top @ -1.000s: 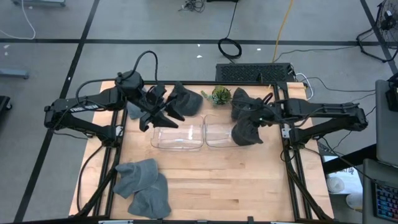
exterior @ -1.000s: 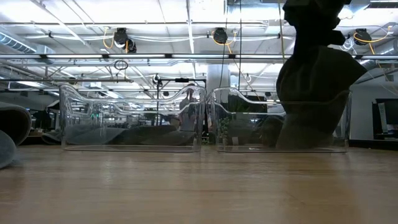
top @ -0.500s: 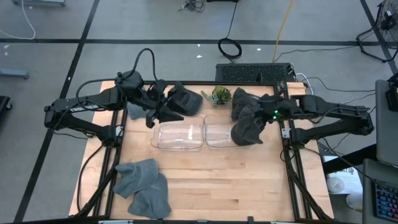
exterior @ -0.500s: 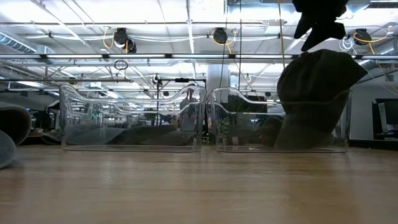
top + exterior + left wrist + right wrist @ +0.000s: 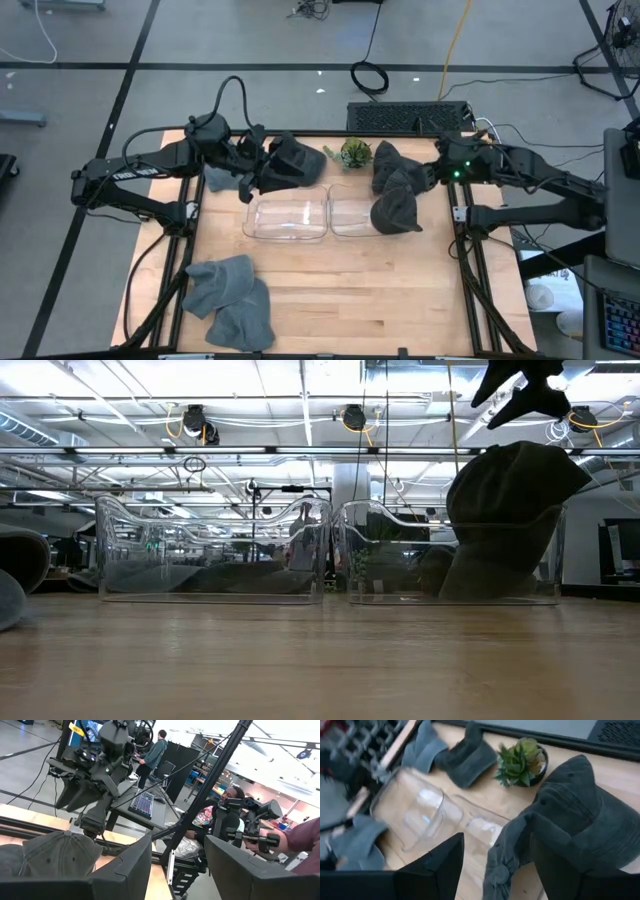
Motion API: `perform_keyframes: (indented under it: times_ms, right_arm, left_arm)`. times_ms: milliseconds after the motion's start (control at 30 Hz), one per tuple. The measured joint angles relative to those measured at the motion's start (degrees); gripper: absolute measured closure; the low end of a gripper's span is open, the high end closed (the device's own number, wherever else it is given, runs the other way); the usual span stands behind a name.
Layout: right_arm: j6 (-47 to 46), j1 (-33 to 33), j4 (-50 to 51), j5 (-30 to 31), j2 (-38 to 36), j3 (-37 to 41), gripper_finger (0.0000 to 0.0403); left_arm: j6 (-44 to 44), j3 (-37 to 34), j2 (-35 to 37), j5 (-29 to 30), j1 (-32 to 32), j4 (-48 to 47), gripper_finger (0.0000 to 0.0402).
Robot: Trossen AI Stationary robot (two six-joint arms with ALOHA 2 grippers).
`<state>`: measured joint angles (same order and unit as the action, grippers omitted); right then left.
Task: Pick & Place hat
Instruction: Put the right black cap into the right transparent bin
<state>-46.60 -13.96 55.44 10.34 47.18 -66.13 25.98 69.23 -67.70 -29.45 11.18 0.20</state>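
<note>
A dark olive hat sits in the right end of the right clear bin, with its crown standing above the rim. My right gripper hangs open above and behind it, touching nothing. A second olive hat lies at the far edge. My left gripper is open beside a dark hat on the far left of the table. The left clear bin holds nothing.
A small potted plant stands at the far edge between the arms. Grey hats lie piled at the near left corner, and another grey hat lies under my left arm. People and desks show in the room beyond the table.
My right gripper let go of the olive hat, rose and drew back toward the table's far right. The hat stayed in the right bin's right end. My left gripper moved toward the far edge, closer to the dark hat.
</note>
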Motion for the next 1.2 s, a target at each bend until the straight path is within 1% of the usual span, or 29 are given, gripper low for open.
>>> perform_keyframes:
  times_ms: [200, 467, 567, 667, 867, 967, 1133, 1200]
  right_arm:
    - [-3.5, -2.8, 0.5, 0.0, -1.2, 0.0, 0.0165]
    - [-4.1, -7.1, 1.0, 0.5, -2.8, 0.0, 0.0121]
    - [-5.2, -9.0, 3.2, 3.6, -3.2, 0.0, 0.0113]
    - [-4.6, -11.0, 6.1, 6.3, -3.5, 1.0, 0.0114]
    - [-3.7, -15.9, 4.7, 6.0, -6.2, 8.6, 0.012]
    - [-5.2, -17.5, 3.3, 5.8, -7.3, 13.3, 0.0121]
    - [-8.5, -20.1, -1.9, -0.3, -8.9, 22.1, 0.0117]
    - [-10.6, -21.1, -4.2, -1.6, -9.4, 25.5, 0.0115]
  left_arm:
    - [0.5, 0.0, 0.0, 1.4, 0.0, -0.4, 0.021]
    - [1.6, 0.0, 0.0, 1.4, 0.0, -1.9, 0.021]
    - [1.5, 0.0, 0.0, 1.4, 0.0, -1.9, 0.021]
    - [1.4, 0.0, 0.0, 1.4, 0.0, -2.3, 0.0211]
    - [1.3, 0.0, 0.0, 1.4, 0.0, -2.2, 0.021]
    - [1.2, 0.0, 0.0, 1.3, 0.0, -2.2, 0.021]
    - [1.2, 0.0, 0.0, 1.2, 0.0, -2.2, 0.021]
    - [1.2, 0.0, 0.0, 1.2, 0.0, -2.2, 0.021]
